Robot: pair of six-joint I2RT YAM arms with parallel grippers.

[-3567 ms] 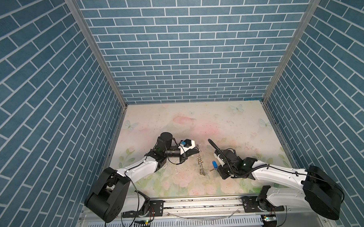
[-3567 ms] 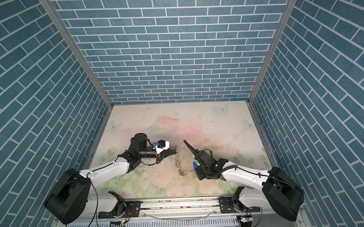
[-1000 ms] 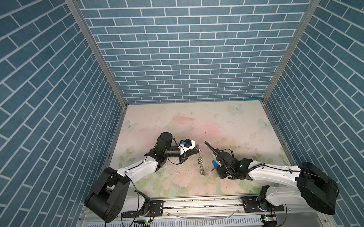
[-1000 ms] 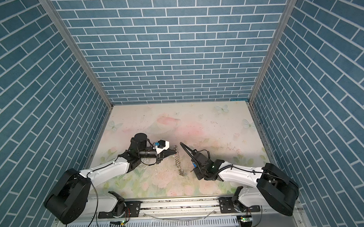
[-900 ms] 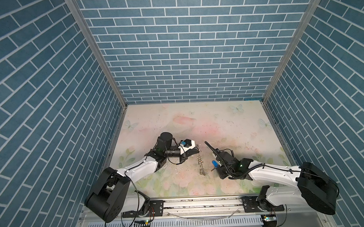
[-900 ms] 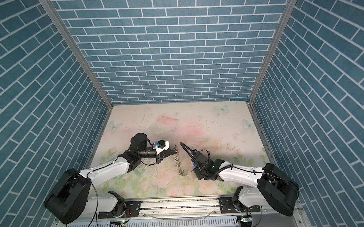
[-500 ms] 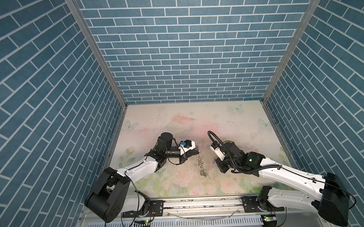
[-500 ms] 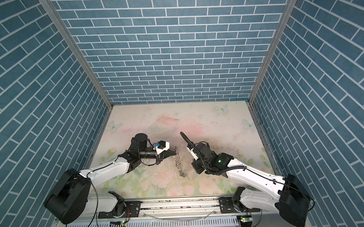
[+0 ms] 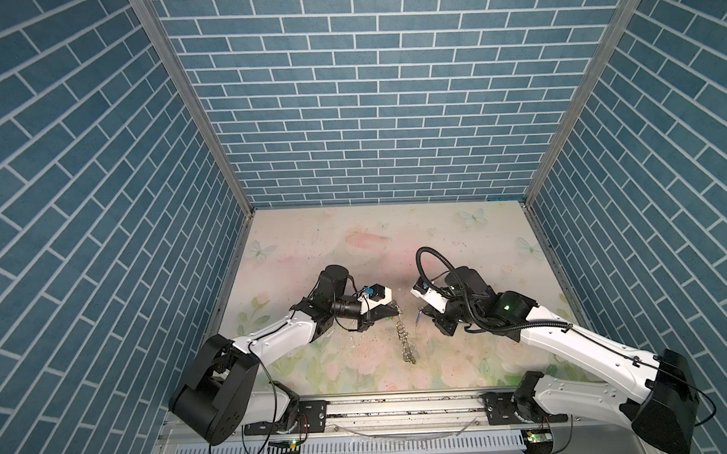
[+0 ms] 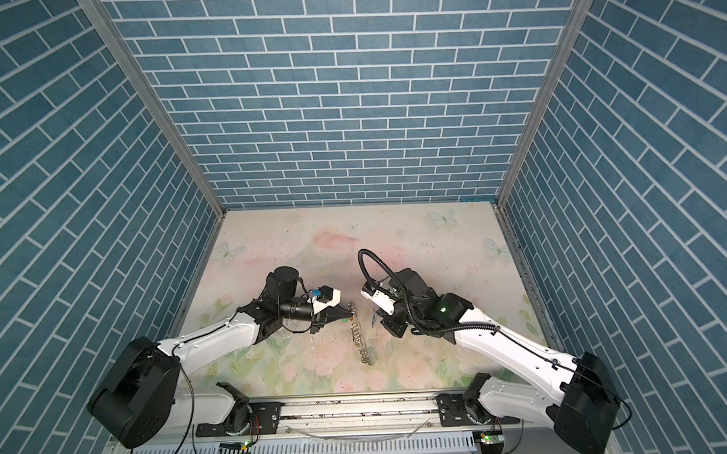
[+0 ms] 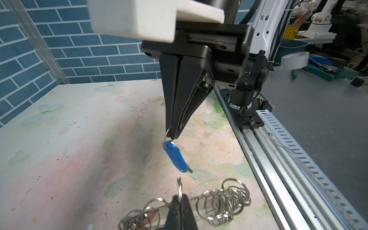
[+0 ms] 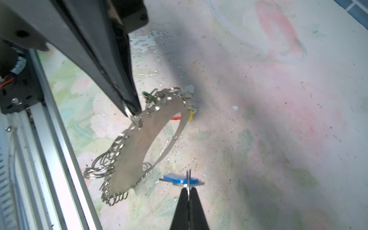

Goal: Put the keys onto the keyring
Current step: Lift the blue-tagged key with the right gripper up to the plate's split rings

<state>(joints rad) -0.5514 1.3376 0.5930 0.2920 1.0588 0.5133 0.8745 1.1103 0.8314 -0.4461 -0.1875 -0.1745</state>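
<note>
The left gripper [image 12: 132,114] is clamped on one small split ring [image 12: 137,120] of the large silvery hoop keyring [image 12: 127,155], which hangs above the floral tabletop [image 9: 354,245] with three tags [image 12: 148,96], green, red and yellow, on it. The right gripper [image 11: 172,136] pinches the ring of one blue-tagged metal key [image 11: 176,157] just beside. Off-table, one yellow pot [image 11: 290,32] holds coloured sticks [image 11: 298,19].

In both top views the blue key [image 9: 417,316], one o'clock from the keyring [image 9: 404,339], is too small to read. In the right wrist view, a green tag [image 12: 148,95], red tag [image 12: 176,118] and yellow tag [image 12: 190,115] sit mostly hidden behind the blurred keyring.
</note>
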